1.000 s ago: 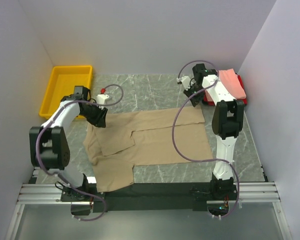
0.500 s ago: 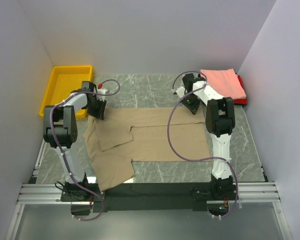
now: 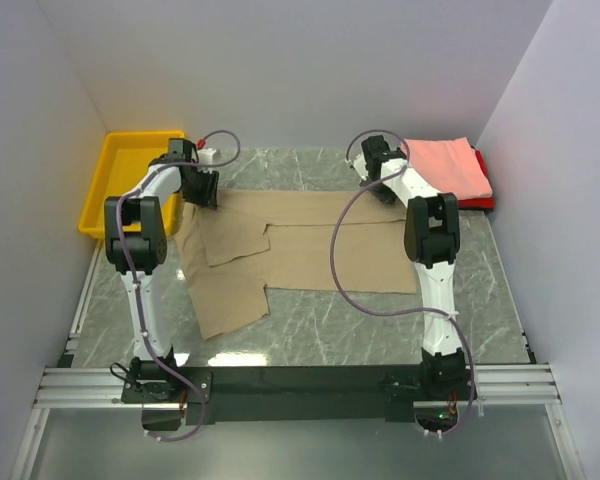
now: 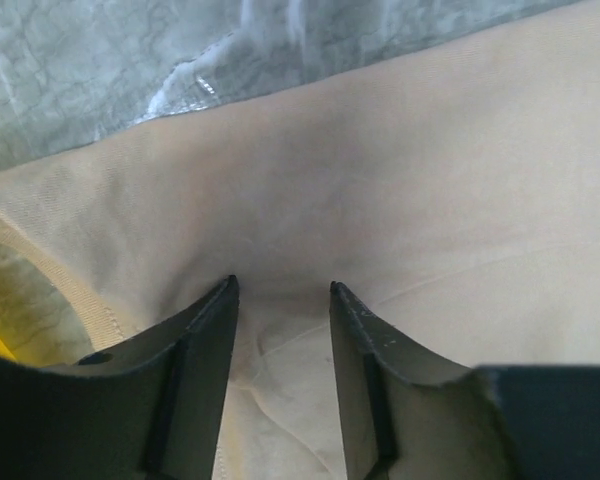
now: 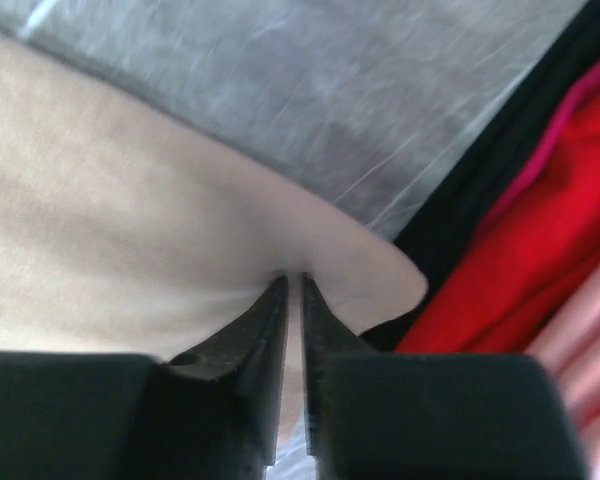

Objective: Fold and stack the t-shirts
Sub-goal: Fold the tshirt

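Note:
The tan t-shirt (image 3: 300, 250) lies spread on the marble table, one sleeve folded in and its lower left part trailing toward me. My left gripper (image 3: 205, 190) is open over its far left corner; in the left wrist view the jaws (image 4: 280, 285) stand well apart with tan cloth (image 4: 380, 180) beneath them. My right gripper (image 3: 385, 190) is shut on the far right corner, the jaws (image 5: 291, 277) pinching the tan edge (image 5: 130, 200). A folded salmon pink t-shirt (image 3: 445, 160) lies on a red one (image 3: 475, 200) at the far right; the red cloth (image 5: 540, 250) shows beside the right jaws.
A yellow plastic bin (image 3: 130, 170) stands at the far left, just beyond my left gripper. White walls close in the table on three sides. The stacked shirts sit just right of my right gripper.
Both grippers have moved away from me toward the far wall, dragging the tan shirt's far edge with them. The shirt now lies farther back and flatter.

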`<state>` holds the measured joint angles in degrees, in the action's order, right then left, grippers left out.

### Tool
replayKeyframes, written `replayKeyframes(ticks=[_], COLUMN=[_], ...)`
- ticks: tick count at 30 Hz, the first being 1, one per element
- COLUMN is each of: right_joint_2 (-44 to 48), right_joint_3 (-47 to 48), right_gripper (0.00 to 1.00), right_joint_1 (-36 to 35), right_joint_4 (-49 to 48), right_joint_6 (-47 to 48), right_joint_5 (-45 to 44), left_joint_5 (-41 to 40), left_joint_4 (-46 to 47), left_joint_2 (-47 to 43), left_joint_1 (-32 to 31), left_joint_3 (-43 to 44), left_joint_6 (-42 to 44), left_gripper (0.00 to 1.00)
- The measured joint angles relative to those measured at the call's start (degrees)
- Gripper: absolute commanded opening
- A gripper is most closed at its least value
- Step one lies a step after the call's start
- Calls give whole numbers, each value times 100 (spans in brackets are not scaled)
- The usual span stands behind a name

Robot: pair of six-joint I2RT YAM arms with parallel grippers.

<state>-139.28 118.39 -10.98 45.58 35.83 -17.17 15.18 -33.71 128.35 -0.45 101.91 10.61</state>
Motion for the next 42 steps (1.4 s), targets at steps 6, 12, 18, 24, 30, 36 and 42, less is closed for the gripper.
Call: replayKeyframes(ticks=[6,12,18,24,30,36,42], right_joint_2=[348,1805,2450,2227,2059,2232,2859], right_joint_3=[-195,-1117,-1821,-2798,-3226,-3486,-4037], right_gripper=[45,42,30,27,27,29,50], right_joint_1=[11,11,-9,-39,-13,2,63], right_joint_4=[-70,348,817,1082,1014,772,654], right_joint_6=[-79,-177,-334,-452,-424,-286,57], right_joint_5=[352,1108,1871,2131,1893,1639,1759], left_joint_5=[284,463,599,540,535,599,833], left_joint_4=[-74,-131,-162,-317,-407,-505,-1001], left_joint_2=[-334,-1738,-2627,-2608,-2686,-3016,-3611], left_joint_1=[22,26,26,26,24,13,114], left_joint_3=[-138,-1172,-2411,-3464,-3864,-4258,-4391], left_joint_6=[63,382,859,1287,1587,1676,1797], left_gripper=[58,57,53,46,39,42,57])
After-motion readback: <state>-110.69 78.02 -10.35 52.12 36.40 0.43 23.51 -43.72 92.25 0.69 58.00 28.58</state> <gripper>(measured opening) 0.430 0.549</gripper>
